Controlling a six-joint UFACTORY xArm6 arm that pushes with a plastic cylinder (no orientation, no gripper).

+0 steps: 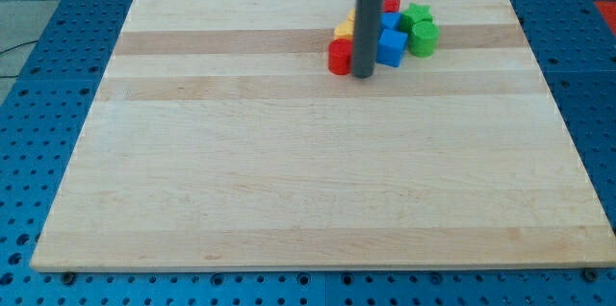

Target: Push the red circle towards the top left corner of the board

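A big light wooden board [289,171] lies flat. Pale and darker stripes run across it from side to side. Under it is a blue table [38,104] full of little round holes, showing past all four edges.

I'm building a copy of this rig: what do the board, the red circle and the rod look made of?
Board: pale wood, seemingly matte; grain and glued strips show.
Red circle: probably painted wood or plastic; even, saturated colour, no grain visible.
Rod: dark, smooth, maybe metal or plastic; my tip sits just right of the red circle.
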